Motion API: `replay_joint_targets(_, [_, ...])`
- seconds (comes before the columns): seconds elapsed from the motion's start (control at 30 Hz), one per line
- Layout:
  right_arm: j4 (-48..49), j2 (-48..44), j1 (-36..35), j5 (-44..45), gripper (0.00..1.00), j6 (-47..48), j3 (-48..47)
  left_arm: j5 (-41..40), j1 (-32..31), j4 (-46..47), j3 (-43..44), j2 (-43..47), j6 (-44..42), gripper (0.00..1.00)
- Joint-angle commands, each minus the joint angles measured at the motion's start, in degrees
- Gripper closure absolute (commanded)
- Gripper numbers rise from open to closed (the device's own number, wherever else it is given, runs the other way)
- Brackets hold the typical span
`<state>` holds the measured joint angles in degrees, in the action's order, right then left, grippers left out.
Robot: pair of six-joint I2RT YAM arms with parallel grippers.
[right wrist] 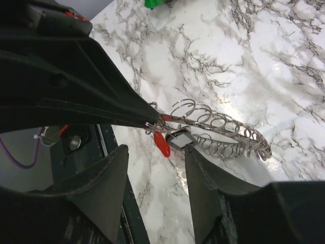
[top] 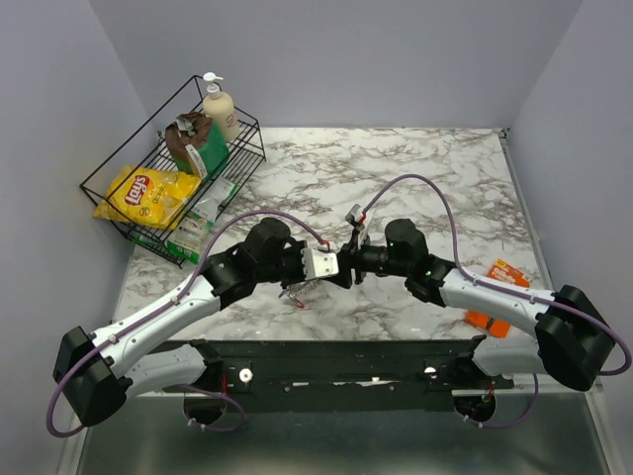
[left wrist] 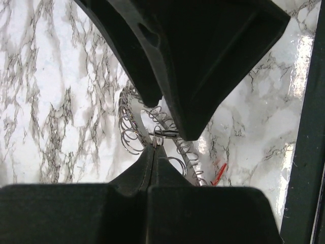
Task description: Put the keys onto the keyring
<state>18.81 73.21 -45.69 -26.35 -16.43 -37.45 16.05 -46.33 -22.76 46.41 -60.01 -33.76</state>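
The left gripper [left wrist: 155,147] is clenching the coiled keyring [right wrist: 223,127] at the near middle of the marble table [top: 415,178]. The right gripper [right wrist: 155,155] is standing released and empty, just beside the ring. In my judgement, the left should be bracing the ring while the right is feeding a key onto a free coil end. A red key [right wrist: 162,145] is dangling by the pinch, but I cannot tell whether it is threaded. The other keys are not showing.

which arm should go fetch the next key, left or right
Right. The left gripper is shut on the keyring, with a red key at its tips, so letting go would likely drop the ring. The right gripper is open, holds nothing, and looks free to fetch.
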Motion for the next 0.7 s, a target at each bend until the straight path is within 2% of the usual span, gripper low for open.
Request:
replay_joint_targets(0.0, [-1.4, -1.66, -0.19, 1.3, 0.4, 1.66, 1.5, 0.47, 0.27, 3.69, 0.52, 1.65, 1.85, 1.0])
replay_joint_targets(0.27, [-2.64, -11.58, -0.19, 2.18, 0.37, 8.06, 2.65, 2.75, 0.27, 7.46, 0.17, 3.84, 5.28, 1.0])
replay_joint_targets(0.5, [-1.32, -21.78, -0.19, 1.13, 0.39, 12.12, 5.19, 6.26, 0.27, 17.03, -2.72, 6.22, 10.2, 1.0])
replay_joint_targets(0.67, [-1.23, -23.64, -0.27, -3.79, 0.42, 13.79, 4.76, 10.84, 0.27, 24.24, -5.19, 7.19, 13.53, 1.0])
